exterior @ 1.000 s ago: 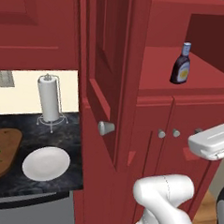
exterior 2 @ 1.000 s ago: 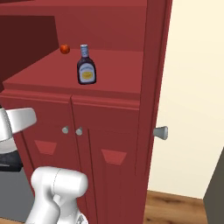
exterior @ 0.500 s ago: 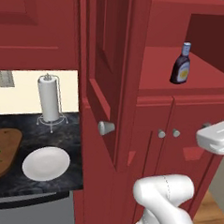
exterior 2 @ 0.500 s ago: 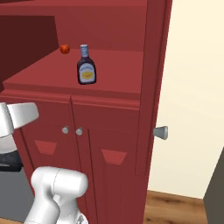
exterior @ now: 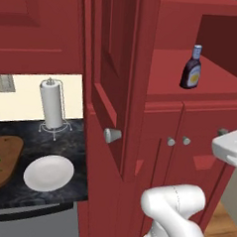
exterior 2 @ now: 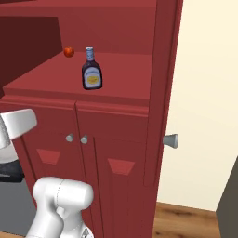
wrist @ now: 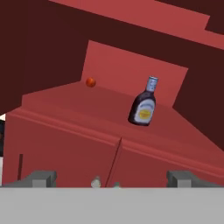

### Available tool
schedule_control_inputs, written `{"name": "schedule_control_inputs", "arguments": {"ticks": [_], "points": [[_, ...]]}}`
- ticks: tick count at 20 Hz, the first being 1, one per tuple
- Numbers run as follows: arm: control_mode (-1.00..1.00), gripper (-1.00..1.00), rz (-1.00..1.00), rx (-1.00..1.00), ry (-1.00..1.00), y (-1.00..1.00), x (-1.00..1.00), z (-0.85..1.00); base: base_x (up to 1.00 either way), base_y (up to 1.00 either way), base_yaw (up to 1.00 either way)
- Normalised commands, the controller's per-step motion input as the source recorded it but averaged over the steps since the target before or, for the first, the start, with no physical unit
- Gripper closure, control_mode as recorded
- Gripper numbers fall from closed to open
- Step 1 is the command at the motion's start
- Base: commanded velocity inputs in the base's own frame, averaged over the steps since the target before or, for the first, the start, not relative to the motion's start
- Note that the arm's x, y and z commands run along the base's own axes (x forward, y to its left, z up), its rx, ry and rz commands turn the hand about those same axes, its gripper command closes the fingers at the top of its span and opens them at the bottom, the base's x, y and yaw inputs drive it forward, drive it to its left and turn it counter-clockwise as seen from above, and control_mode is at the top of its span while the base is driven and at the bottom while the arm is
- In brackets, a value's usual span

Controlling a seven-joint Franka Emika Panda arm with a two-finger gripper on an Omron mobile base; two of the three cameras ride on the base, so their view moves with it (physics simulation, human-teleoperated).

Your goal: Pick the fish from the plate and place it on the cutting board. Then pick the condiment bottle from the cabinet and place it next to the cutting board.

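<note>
Gripper (wrist: pixel 111 179) wide open, well short of upright condiment bottle (wrist: pixel 143 107).

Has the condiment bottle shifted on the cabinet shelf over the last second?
No. The condiment bottle stands upright at the same spot on the cabinet shelf, beside the small red ball.

Condiment bottle (exterior 2: pixel 92 69) upright on cabinet (exterior 2: pixel 116 116) shelf.
</note>
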Motion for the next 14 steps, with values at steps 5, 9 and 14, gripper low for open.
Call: {"name": "schedule_control_inputs", "arguments": {"ticks": [5, 9, 14], "points": [[-1.00, -1.00, 0.07, 0.00, 0.00, 0.00, 0.00, 0.00, 0.00, 0.00, 0.00], [-1.00, -1.00, 0.13, -0.01, 0.00, 0.00, 0.00, 0.00, 0.00, 0.00, 0.00], [-1.00, -1.00, 0.16, -0.03, 0.00, 0.00, 0.00, 0.00, 0.00, 0.00, 0.00]]}}
